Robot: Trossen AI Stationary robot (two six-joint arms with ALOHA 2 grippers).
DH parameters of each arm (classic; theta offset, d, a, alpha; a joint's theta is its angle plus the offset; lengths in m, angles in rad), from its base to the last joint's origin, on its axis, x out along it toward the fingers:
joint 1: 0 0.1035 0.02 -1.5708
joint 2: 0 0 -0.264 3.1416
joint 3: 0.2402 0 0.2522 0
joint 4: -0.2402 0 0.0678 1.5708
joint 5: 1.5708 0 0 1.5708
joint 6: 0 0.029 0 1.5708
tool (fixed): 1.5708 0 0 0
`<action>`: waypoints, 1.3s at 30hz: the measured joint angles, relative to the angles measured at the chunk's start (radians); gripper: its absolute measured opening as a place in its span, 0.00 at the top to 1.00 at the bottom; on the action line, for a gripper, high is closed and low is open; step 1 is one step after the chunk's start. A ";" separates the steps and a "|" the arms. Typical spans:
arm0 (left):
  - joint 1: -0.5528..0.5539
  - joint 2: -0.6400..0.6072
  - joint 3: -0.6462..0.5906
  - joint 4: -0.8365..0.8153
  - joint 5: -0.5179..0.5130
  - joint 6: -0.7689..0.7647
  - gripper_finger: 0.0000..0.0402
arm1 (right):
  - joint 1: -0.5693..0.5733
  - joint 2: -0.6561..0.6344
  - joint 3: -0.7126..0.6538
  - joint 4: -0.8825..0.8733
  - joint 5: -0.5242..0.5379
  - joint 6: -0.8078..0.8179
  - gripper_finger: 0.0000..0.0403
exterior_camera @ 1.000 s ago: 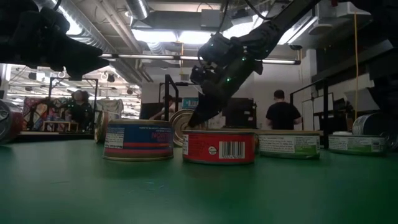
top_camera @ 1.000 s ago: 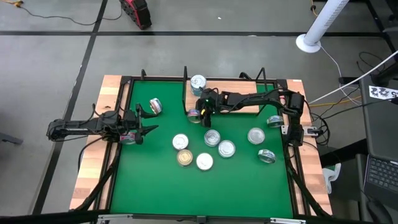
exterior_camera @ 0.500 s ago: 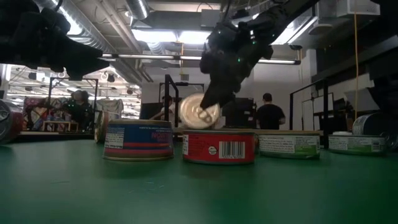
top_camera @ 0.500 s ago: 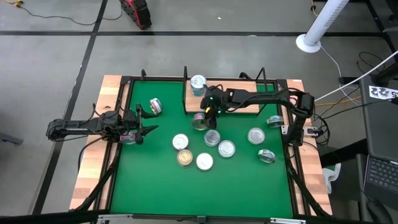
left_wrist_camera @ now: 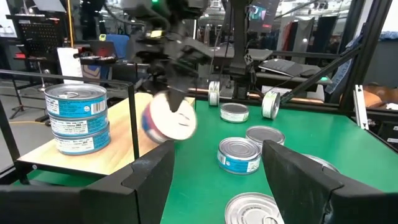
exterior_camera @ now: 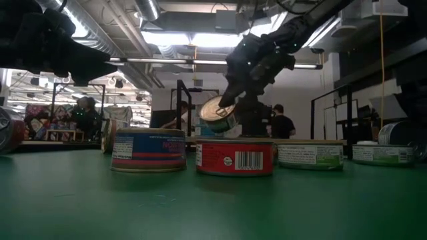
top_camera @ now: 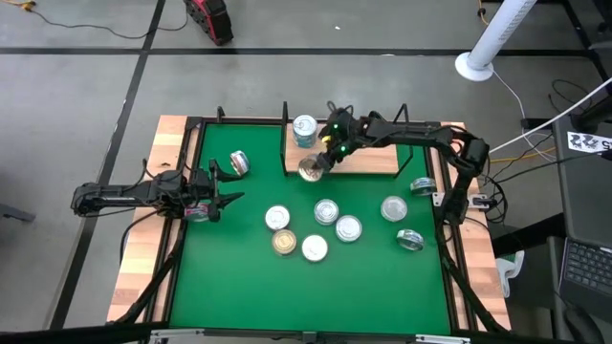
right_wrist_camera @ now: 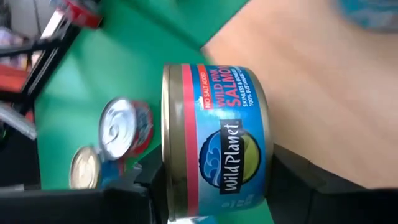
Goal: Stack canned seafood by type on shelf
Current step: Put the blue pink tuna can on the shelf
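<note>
My right gripper [top_camera: 314, 167] is shut on a tin with a blue label and a red-pink band [right_wrist_camera: 217, 140], at the near left corner of the shelf [top_camera: 368, 158], a light-wood board with black wire rails. A stack of teal-labelled tins [top_camera: 304, 127] stands at the shelf's far left corner. Several more tins lie flat on the green mat, among them a red-labelled one [exterior_camera: 234, 158] and a blue-labelled one [exterior_camera: 148, 151]. One tin [top_camera: 238, 162] stands on edge on the mat's left. My left gripper [top_camera: 226, 199] is open at the mat's left edge and holds nothing. My right gripper pinches the salmon tin between its two fingers, one finger [right_wrist_camera: 146, 186] on the lid face and the other finger [right_wrist_camera: 298, 183] on the bottom face, so the side label [right_wrist_camera: 227, 106] faces the wrist camera. The tin [exterior_camera: 217, 115] is lifted clear and tilted onto its edge.
Loose tins [top_camera: 326, 211] fill the mat's middle and right, and one stands on edge by the right rail [top_camera: 422, 185]. A black wire rail [left_wrist_camera: 132, 127] stands at the shelf's left end. Pale wooden planks [top_camera: 143, 239] edge the mat. People show in the room behind.
My right gripper has lifted the salmon tin off the mat, where it stood on edge, and carried it up and toward the far edge, to the shelf's near left corner. The tin now hangs clear above the table. The left arm has kept still.
</note>
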 joint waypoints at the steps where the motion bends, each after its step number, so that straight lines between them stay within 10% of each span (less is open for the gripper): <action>1: 0.000 0.000 0.000 0.000 0.000 0.000 0.40 | -0.015 0.000 0.000 0.000 0.000 0.004 0.53; 39: 0.000 0.000 0.000 0.000 0.000 0.000 0.40 | -0.105 0.006 0.003 -0.047 0.085 0.032 0.51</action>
